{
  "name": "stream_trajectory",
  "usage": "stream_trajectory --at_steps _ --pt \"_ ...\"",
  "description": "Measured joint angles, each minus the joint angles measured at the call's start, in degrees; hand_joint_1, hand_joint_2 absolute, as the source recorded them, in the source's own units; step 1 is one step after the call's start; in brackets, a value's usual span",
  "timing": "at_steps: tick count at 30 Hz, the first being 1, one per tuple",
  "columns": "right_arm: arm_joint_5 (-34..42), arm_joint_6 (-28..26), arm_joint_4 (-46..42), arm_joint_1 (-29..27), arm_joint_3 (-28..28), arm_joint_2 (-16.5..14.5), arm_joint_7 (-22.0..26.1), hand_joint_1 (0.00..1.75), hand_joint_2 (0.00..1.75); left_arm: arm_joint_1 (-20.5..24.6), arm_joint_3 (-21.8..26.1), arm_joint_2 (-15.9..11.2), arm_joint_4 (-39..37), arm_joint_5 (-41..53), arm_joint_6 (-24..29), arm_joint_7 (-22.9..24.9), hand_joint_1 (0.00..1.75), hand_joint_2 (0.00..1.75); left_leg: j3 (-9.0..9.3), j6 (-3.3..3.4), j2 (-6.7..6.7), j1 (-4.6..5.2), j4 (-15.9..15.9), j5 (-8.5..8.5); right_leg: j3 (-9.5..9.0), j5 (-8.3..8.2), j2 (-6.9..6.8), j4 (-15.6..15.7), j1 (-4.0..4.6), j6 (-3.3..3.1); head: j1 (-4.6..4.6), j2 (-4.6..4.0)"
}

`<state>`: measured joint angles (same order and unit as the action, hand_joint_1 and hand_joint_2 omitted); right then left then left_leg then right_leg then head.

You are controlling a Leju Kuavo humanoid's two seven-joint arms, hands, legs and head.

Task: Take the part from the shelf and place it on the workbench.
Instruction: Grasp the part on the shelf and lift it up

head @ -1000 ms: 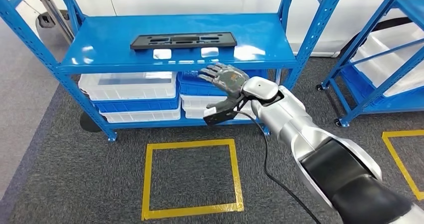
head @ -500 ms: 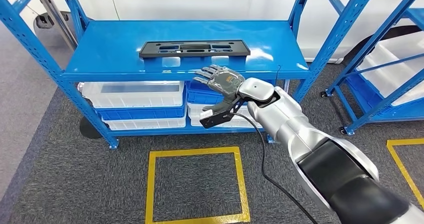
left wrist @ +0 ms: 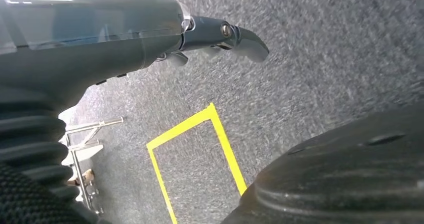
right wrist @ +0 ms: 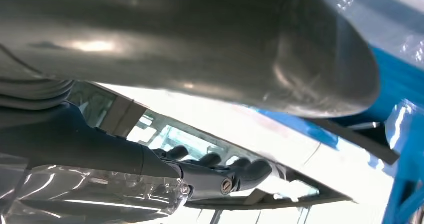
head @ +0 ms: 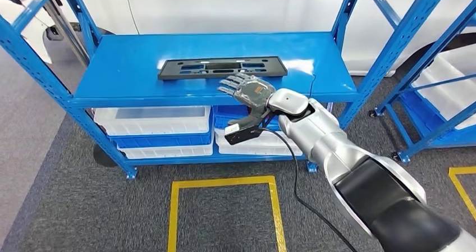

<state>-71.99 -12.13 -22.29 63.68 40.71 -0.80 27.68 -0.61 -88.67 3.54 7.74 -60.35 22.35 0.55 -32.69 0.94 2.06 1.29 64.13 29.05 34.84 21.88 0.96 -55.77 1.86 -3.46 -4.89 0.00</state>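
The part [head: 222, 68] is a long flat black plate with cut-outs, lying on the top board of the blue shelf [head: 123, 83]. In the head view my right hand [head: 247, 89] hovers open over the shelf's front edge, just in front of the part's right half and not touching it. The right wrist view shows its thick thumb [right wrist: 200, 44] and its dark fingers [right wrist: 220, 170] stretched out, with nothing between them. My left hand [left wrist: 165, 29] hangs above the grey floor, thumb [left wrist: 242, 35] extended and nothing in it.
White and blue bins [head: 151, 120] fill the lower shelf board. A yellow tape square [head: 224, 182] marks the carpet in front of the shelf. A second blue rack [head: 443, 89] stands to the right. A black cable [head: 297, 173] hangs from my right wrist.
The whole view has shifted, with the shelf now lower and larger in the picture. Against the shelf, my right hand has come nearer the part.
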Motion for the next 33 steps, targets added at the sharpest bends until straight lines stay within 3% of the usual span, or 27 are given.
stream_trajectory --at_steps 2,4,5,7,9,11,13,15,17,19,20,21,23,25,29,31,33 --pt "0.08 0.18 0.02 0.02 0.32 -0.32 -0.14 0.00 0.00 0.17 0.00 -0.08 0.00 -0.12 0.11 -0.15 0.00 0.00 -4.66 -0.96 -0.04 -0.45 7.00 2.60 -0.88 0.83 0.06 -0.03 -0.33 0.25 -0.01 0.00" --pt "0.10 0.40 0.04 -0.21 0.68 -0.46 -0.30 0.00 0.00 0.31 0.00 -0.18 0.00 -0.18 0.16 -0.35 0.00 0.00 -7.64 -1.74 -0.16 -0.73 9.47 3.65 -2.04 1.91 0.07 -0.17 -0.69 0.66 -0.01 0.00" --pt "0.14 0.49 0.04 -0.28 0.83 -0.50 -0.35 0.00 0.00 0.31 0.00 -0.24 0.00 -0.19 0.16 -0.42 0.00 0.00 -7.71 -2.06 -0.26 -0.84 7.75 2.45 -2.75 2.56 0.06 -0.32 -0.89 0.89 -0.01 0.00" --pt "0.23 0.60 0.04 -0.30 0.96 -0.62 -0.41 0.00 0.00 0.19 0.00 -0.32 0.01 -0.17 0.15 -0.48 0.00 0.00 -5.99 -2.54 -0.71 -1.07 0.19 -3.38 -4.04 4.04 0.04 -0.84 -1.23 1.43 -0.01 0.00" --pt "0.36 0.64 0.07 -0.25 1.05 -0.69 -0.48 0.00 0.00 0.08 0.00 -0.36 0.01 -0.06 0.10 -0.46 0.00 0.00 -4.65 -1.74 -1.06 -1.07 -5.35 -7.16 -4.49 5.32 0.11 -1.46 -1.27 2.05 -0.01 0.00" --pt "0.51 0.60 0.09 -0.20 1.13 -0.62 -0.56 0.00 0.00 0.12 0.00 -0.37 0.01 0.10 0.06 -0.40 0.00 0.00 -4.41 -0.22 -0.99 -0.88 -6.28 -7.22 -4.51 5.85 0.15 -1.88 -1.13 2.68 -0.01 0.00" --pt "0.69 0.49 0.05 -0.14 1.16 -0.53 -0.59 0.00 0.00 0.15 0.00 -0.31 0.02 0.19 0.04 -0.32 0.00 0.00 -3.80 0.61 -0.91 -1.05 -6.44 -7.21 -4.27 6.02 0.06 -3.12 -1.19 3.28 -0.01 0.00" --pt "0.91 0.36 0.02 -0.07 1.19 -0.46 -0.59 0.00 0.00 0.13 -0.01 -0.25 0.02 0.21 0.03 -0.21 0.00 0.00 -3.02 1.08 -0.93 -1.28 -6.57 -6.75 -1.60 6.94 -0.16 -8.17 -1.46 3.87 0.00 0.00" --pt "1.22 0.28 0.03 -0.27 1.31 -0.38 -0.59 0.00 0.00 0.11 -0.02 -0.26 0.02 0.21 0.03 -0.15 0.00 0.00 -2.41 1.33 -0.92 -1.27 -6.56 -6.03 3.25 9.70 -0.38 -15.49 -1.76 4.50 0.01 0.00" --pt "1.52 0.27 0.04 -0.70 1.49 -0.32 -0.60 0.00 0.00 0.09 -0.01 -0.26 0.02 0.21 0.03 -0.13 0.00 0.00 -1.60 1.36 -0.78 -1.22 -6.55 -5.22 6.57 11.50 -0.48 -18.62 -1.95 4.75 0.01 0.00" --pt "1.67 0.28 0.04 -0.84 1.57 -0.31 -0.60 0.00 0.00 0.07 0.00 -0.26 0.02 0.20 0.03 -0.13 0.00 0.00 -1.03 1.34 -0.70 -1.14 -6.55 -4.79 6.86 10.59 -0.51 -17.37 -1.91 4.58 0.01 0.00" --pt "1.83 0.29 0.04 -0.89 1.62 -0.31 -0.60 0.00 0.00 0.05 -0.01 -0.26 0.02 0.20 0.03 -0.12 0.00 0.00 -0.37 1.31 -0.63 -1.03 -6.56 -4.33 6.23 8.37 -0.52 -14.35 -1.80 4.22 0.01 0.00" --pt "2.11 0.33 0.04 -0.83 1.72 -0.28 -0.60 0.00 0.00 -0.02 -0.01 -0.15 0.02 0.19 0.02 -0.06 0.00 0.00 0.80 1.15 -0.57 -0.84 -6.60 -3.41 3.96 2.43 -0.43 -6.36 -1.19 3.00 0.01 0.00" --pt "2.23 0.43 0.03 -0.76 1.83 -0.26 -0.56 0.00 0.00 -0.06 -0.01 -0.04 0.02 0.14 0.02 0.02 0.00 0.00 1.40 0.68 -0.52 -0.80 -6.71 -2.83 2.74 -0.35 -0.27 -1.71 -0.56 2.03 0.02 0.00" --pt "2.29 0.71 -0.01 -0.62 1.99 -0.28 -0.51 0.00 0.00 -0.11 -0.01 -0.17 0.01 0.07 0.07 0.05 0.00 0.00 1.26 -0.54 -0.50 -0.73 -4.51 -2.27 0.82 0.04 -0.29 -0.22 -0.99 1.09 0.02 0.00" --pt "2.33 0.76 -0.02 -0.48 2.08 -0.34 -0.48 0.00 0.00 -0.02 -0.01 -0.25 0.00 0.07 0.07 0.02 0.00 0.00 -1.74 -1.08 -0.64 -0.85 1.32 -0.14 -0.28 0.53 -0.30 -0.08 -1.12 0.90 0.01 0.00" --pt "2.37 0.83 0.01 -0.59 2.25 -0.41 -0.42 0.00 0.00 0.18 -0.01 -0.33 0.00 0.07 0.07 -0.15 0.00 0.00 -6.30 -1.63 -0.63 -0.95 8.34 2.59 -1.12 1.36 -0.23 -0.15 -1.10 0.82 0.00 0.00"
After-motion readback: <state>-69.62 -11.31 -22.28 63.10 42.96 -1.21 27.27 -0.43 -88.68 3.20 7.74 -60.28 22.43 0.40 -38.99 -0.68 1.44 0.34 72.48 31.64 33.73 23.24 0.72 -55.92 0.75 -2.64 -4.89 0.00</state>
